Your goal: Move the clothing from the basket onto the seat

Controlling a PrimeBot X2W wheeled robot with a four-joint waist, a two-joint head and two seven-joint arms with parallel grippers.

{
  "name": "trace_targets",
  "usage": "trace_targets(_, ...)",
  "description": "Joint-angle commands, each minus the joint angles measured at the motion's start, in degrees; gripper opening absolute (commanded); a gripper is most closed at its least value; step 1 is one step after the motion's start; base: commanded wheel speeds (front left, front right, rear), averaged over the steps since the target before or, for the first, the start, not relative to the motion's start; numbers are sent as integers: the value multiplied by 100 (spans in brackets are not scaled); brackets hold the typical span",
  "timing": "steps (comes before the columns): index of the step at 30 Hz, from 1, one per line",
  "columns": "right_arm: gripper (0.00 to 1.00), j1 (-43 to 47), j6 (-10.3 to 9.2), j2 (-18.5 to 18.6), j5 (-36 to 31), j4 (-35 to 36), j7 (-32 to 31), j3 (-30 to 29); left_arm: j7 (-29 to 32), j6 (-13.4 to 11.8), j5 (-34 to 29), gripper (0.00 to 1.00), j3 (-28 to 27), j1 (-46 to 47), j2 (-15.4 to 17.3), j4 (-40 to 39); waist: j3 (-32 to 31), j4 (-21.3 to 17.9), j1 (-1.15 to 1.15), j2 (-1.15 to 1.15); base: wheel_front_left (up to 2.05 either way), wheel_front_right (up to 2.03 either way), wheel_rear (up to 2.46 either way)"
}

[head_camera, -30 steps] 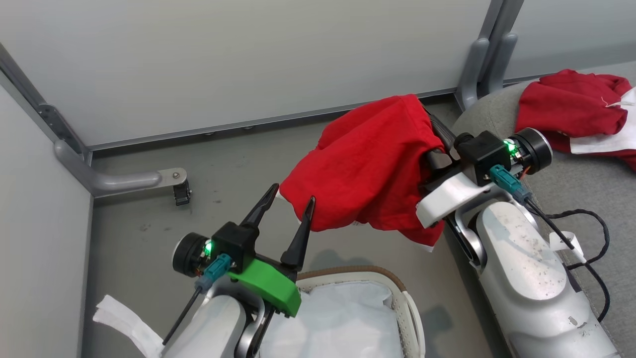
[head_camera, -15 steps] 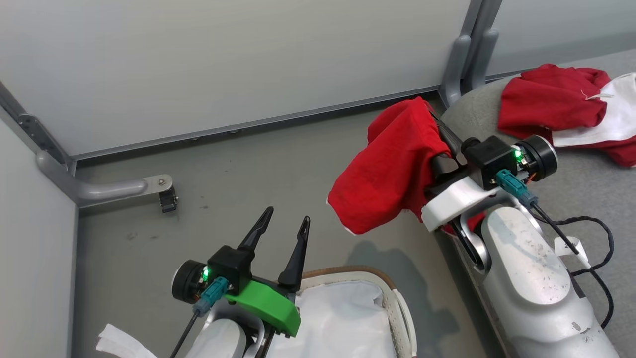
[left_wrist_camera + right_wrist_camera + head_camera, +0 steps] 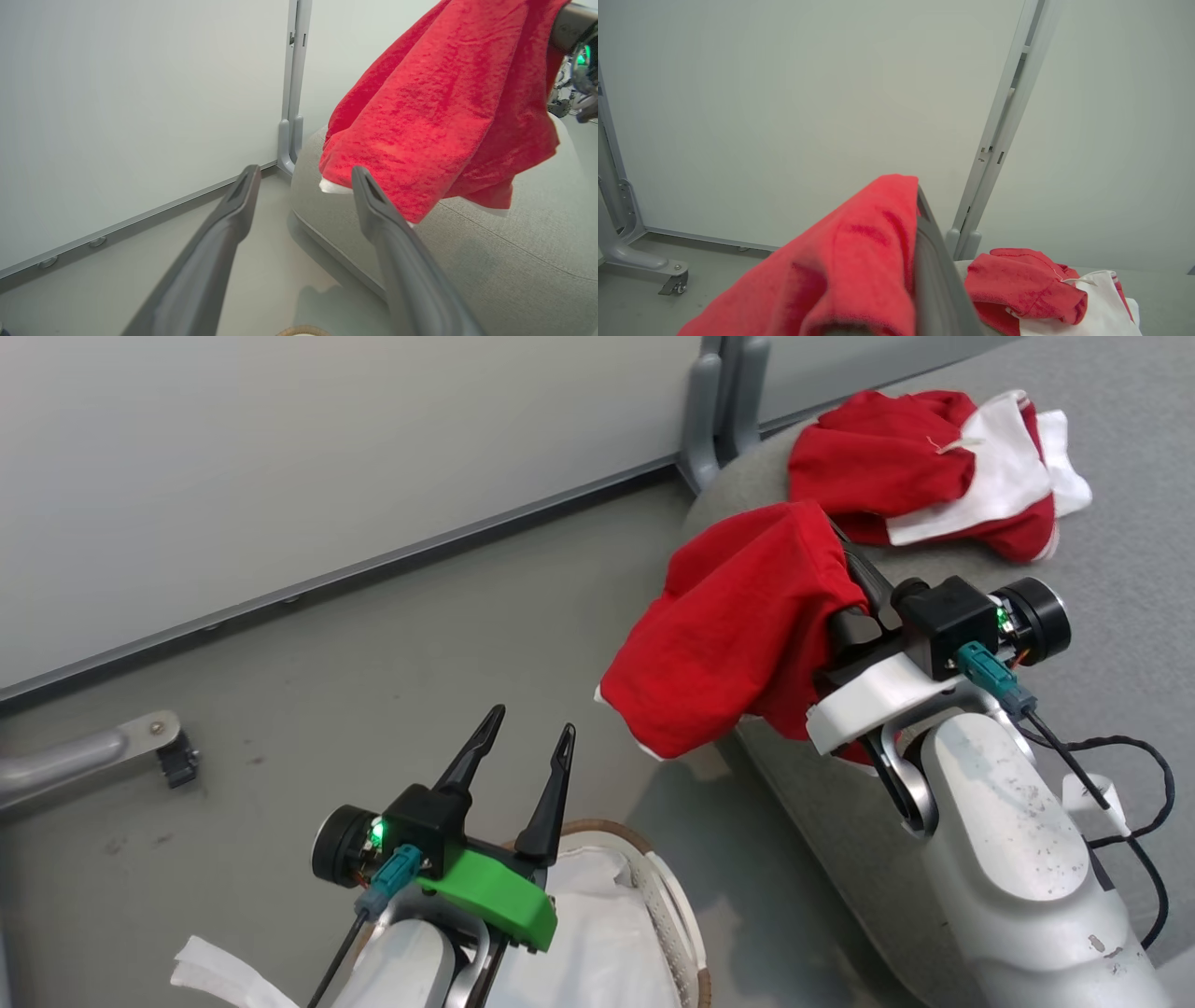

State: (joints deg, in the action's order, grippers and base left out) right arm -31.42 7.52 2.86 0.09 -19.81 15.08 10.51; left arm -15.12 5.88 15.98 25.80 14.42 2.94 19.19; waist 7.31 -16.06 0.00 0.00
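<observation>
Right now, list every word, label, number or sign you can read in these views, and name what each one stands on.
No text can be read in any view.
White tag on the black cable: too small to read.
White tab on the crumpled red shirt lying on the seat: no print can be made out.
Hanging red shirt: no print shows.

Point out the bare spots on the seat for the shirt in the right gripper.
Bare seat lies between the lying shirt and the right arm's black cable; another strip runs along the near edge under the held shirt. Crowded: the far corner by the post, and around the right gripper.
</observation>
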Motion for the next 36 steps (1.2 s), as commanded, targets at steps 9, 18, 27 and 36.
trace_targets(9,0,126,-6,6,90,100,13,-185,-3,75,-224,100,-52,237,21,144,567,-1257,0,0,0,0,0)
trace_targets(18,0,134,-7,11,93,138,13,-460,-3,119,-338,100,-19,284,50,244,756,-1372,0,0,0,0,0)
trace_targets(27,0,-977,-7,35,-741,218,13,-1471,-4,108,-411,100,-246,429,197,150,1182,-1025,0,0,0,0,0)
trace_targets(36,0,-2882,-7,959,-1232,-167,12,-2435,-4,61,-553,100,-439,751,357,-84,1999,-346,0,0,0,0,0)
